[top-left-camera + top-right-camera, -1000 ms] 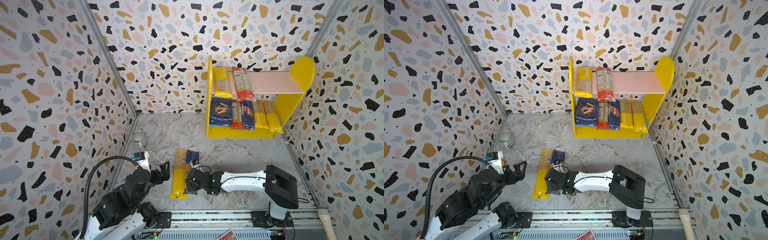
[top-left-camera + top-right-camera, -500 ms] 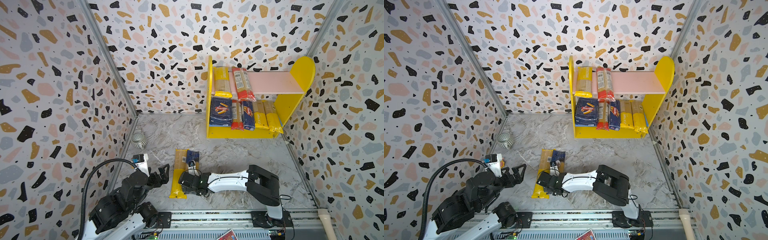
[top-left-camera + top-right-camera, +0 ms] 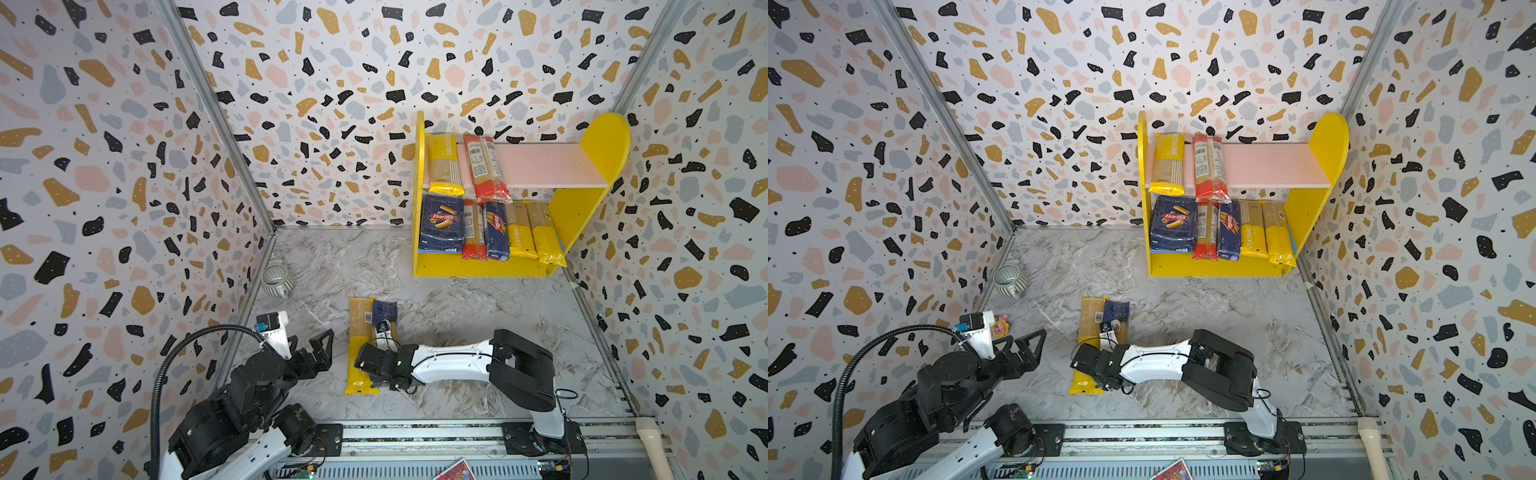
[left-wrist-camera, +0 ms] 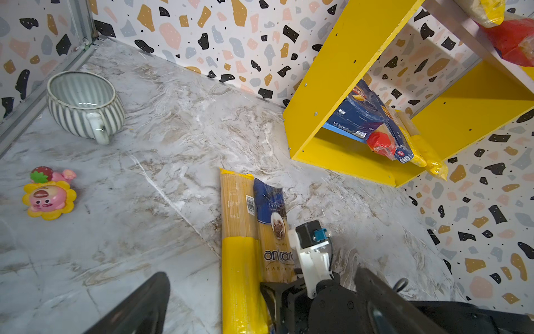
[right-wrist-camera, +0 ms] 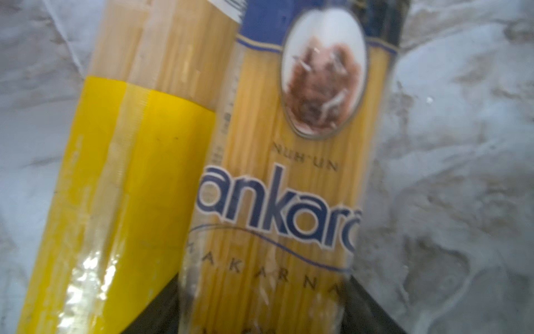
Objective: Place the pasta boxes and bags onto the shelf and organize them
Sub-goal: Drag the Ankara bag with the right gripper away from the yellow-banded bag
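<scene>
Left arm (image 3: 249, 386): mostly black, matte casing, thick rounded joints.
Hose (image 3: 156, 407): black ribbed tube, one long loop.
Left wrist camera (image 3: 272, 328): white housing, black cap, blue plug.
Left gripper (image 3: 309, 345): black, two triangular open-frame fingers.
Right arm (image 3: 449, 361): glossy white forearm shell with small dark screws; boxy black housings at elbow and wrist.
Right wrist camera (image 4: 310, 235): black block with blue plug on a white bracket.
Cable (image 3: 384, 340): thin, black, looped near the wrist; another beside the elbow.
Right gripper (image 5: 265, 321): dark fingers, only blurred edges in view.
Base plates (image 3: 328, 438): black, screwed onto a silver ribbed rail (image 3: 415, 432).
</scene>
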`<action>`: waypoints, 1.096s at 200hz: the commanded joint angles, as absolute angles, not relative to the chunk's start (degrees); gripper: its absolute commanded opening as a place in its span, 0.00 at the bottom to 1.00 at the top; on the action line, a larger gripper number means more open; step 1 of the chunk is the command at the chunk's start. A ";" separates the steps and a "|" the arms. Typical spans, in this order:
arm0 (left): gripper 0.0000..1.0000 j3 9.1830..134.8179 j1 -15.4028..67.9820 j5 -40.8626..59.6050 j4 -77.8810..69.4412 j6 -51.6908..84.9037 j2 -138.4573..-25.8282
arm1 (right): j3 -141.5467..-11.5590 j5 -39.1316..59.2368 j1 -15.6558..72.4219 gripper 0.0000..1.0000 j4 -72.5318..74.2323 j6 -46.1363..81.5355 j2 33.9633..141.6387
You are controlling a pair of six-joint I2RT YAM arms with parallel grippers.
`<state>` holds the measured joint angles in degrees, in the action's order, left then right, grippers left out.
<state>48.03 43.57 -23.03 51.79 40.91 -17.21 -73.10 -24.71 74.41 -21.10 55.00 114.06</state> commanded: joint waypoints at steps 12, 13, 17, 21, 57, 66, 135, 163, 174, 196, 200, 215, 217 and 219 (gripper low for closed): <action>1.00 48.05 43.64 -23.86 50.91 39.74 -17.58 | -64.92 -26.84 72.89 0.53 -37.66 54.20 116.38; 1.00 48.07 43.70 -23.88 50.90 39.73 -17.58 | -64.76 -26.78 72.83 0.53 -37.64 54.17 116.33; 1.00 48.12 43.70 -23.90 50.98 39.64 -17.58 | -64.13 -26.45 72.60 0.52 -37.42 53.99 116.28; 0.99 48.16 43.68 -23.87 51.10 39.64 -17.58 | -63.39 -26.03 72.40 0.50 -36.92 53.66 116.10; 1.00 48.64 43.77 -24.86 52.08 39.66 -17.49 | -56.26 -20.93 70.30 0.32 -29.01 50.95 111.06; 1.00 48.65 43.68 -25.01 52.27 39.73 -17.53 | -54.30 -19.25 69.36 0.29 -26.61 50.41 108.88; 1.00 49.40 43.72 -26.40 52.19 40.22 -19.92 | -35.17 4.03 55.42 0.08 -5.58 39.58 79.50; 1.00 49.92 43.69 -27.33 51.51 40.17 -22.16 | -30.67 15.56 47.90 0.05 -3.62 37.78 66.28; 1.00 50.03 43.75 -27.66 50.87 40.21 -23.11 | -29.92 19.04 45.70 0.04 -4.45 37.20 61.97; 1.00 50.68 43.70 -28.29 49.44 40.30 -25.43 | -28.28 25.78 41.31 0.03 -5.63 37.00 54.95; 1.00 50.86 43.70 -28.42 49.12 40.34 -25.92 | -28.03 26.98 40.52 0.02 -5.77 37.07 53.99; 1.00 51.51 43.70 -28.66 47.90 40.31 -27.66 | -26.83 31.43 37.83 0.01 -5.46 37.50 50.80; 1.00 51.59 43.75 -28.65 47.75 40.33 -27.85 | -26.66 31.94 37.45 0.01 -5.45 37.59 50.41; 1.00 51.70 43.74 -28.65 47.55 40.32 -28.12 | -26.51 32.57 37.09 0.01 -5.41 37.72 50.02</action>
<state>49.12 43.57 -27.07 51.48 40.93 -25.98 -26.02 20.69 40.27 -9.61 39.09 55.68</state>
